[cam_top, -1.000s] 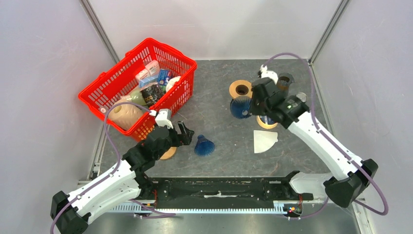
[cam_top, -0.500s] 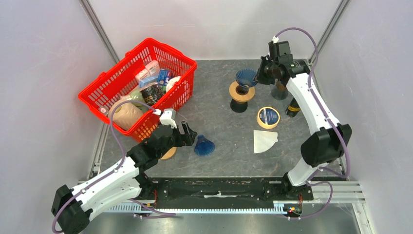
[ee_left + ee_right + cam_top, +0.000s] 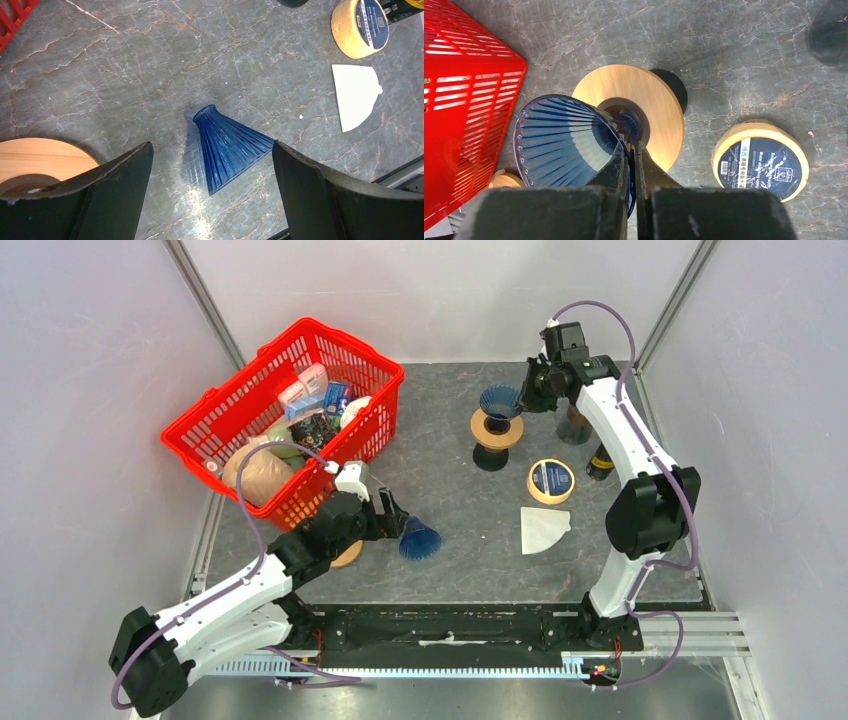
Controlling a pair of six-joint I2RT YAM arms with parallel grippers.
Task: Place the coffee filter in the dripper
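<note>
worktop (image 3: 450, 530): carries all items | red basket (image 3: 330, 340): far left, not involved | wooden stand (image 3: 659, 110): receives dripper | right hand (image 3: 630, 150): clamped on rim of tilted blue dripper (image 3: 564, 140), narrow end at stand centre, apparently seating it | left hand (image 3: 210, 150): wide open, empty, straddles second dripper (image 3: 230, 147) lying on its side | coffee filter (image 3: 543, 528): flat on worktop, beside round tin (image 3: 551, 480), untouched

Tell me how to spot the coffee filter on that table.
Start at the red basket on the left, then cross to the table's right half. Just nearer the camera than the round blue-labelled disc lies the coffee filter: the only flat white paper fan.
</note>
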